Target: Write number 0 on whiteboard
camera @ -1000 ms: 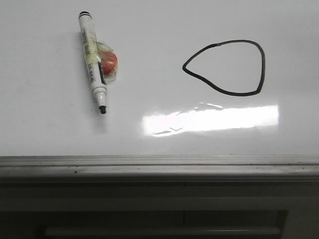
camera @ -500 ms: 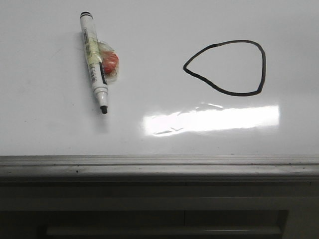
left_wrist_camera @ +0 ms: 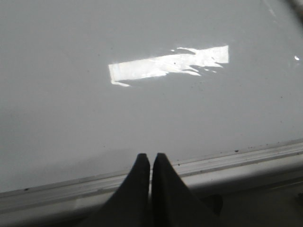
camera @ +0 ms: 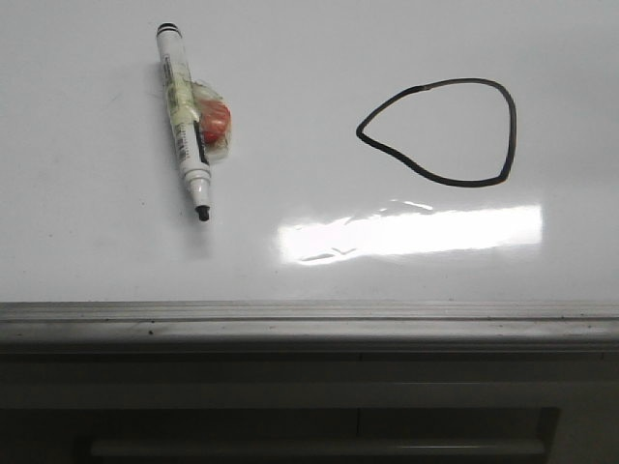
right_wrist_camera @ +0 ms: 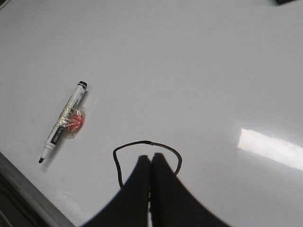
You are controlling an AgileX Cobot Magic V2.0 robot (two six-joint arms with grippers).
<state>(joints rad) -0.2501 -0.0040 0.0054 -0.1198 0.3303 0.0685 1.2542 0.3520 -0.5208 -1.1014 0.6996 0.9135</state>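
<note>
- The number 0 point(camera: 440, 132) is a thin black closed loop drawn by hand, lopsided like a teardrop. In the front view its point faces left, its right side runs nearly straight up and down, and its top edge is gently arched. It sits on the right half of the board, just above the glare.
- The whiteboard point(camera: 309, 58) is a large, glossy white board lying flat, filling most of the front view. A grey metal strip runs along its near edge. A bright rectangular light glare reflects off its surface near that edge.
</note>
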